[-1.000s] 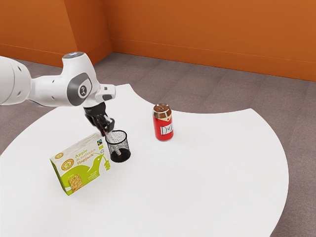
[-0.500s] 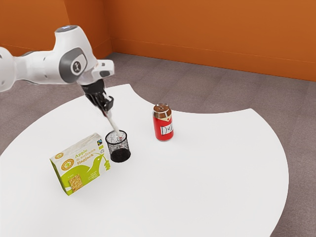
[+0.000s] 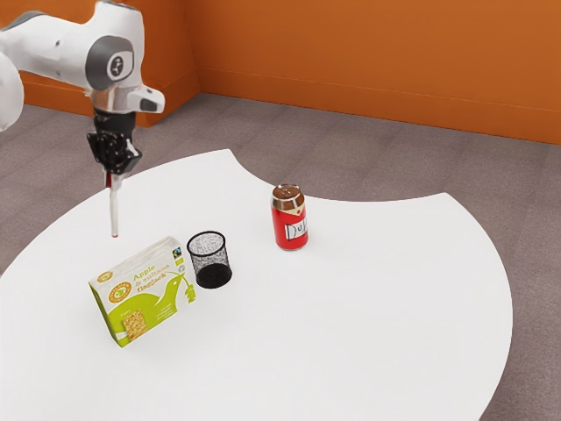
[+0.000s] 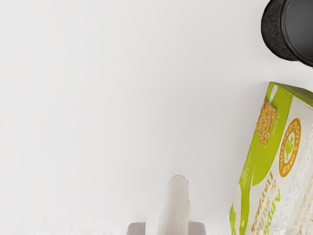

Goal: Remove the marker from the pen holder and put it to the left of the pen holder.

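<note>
White marker (image 3: 114,210), top end pinched in black gripper (image 3: 116,170), frame's upper left; likely light, stiff, slick; best grip mid-barrel.

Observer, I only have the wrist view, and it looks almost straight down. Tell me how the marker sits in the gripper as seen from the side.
Observer: In the exterior view the marker hangs nearly upright below the gripper.

Operator: Good. My picture cuts off part of the pen holder. Report anything rising above its rim.

Observer: Nothing rises above it; the whole rim can be seen from the side.

Operator: Then name any other object standing near it that I'd miss.

Observer: A red can stands upright to the exterior view's right of the holder, with a gap between them.
</note>
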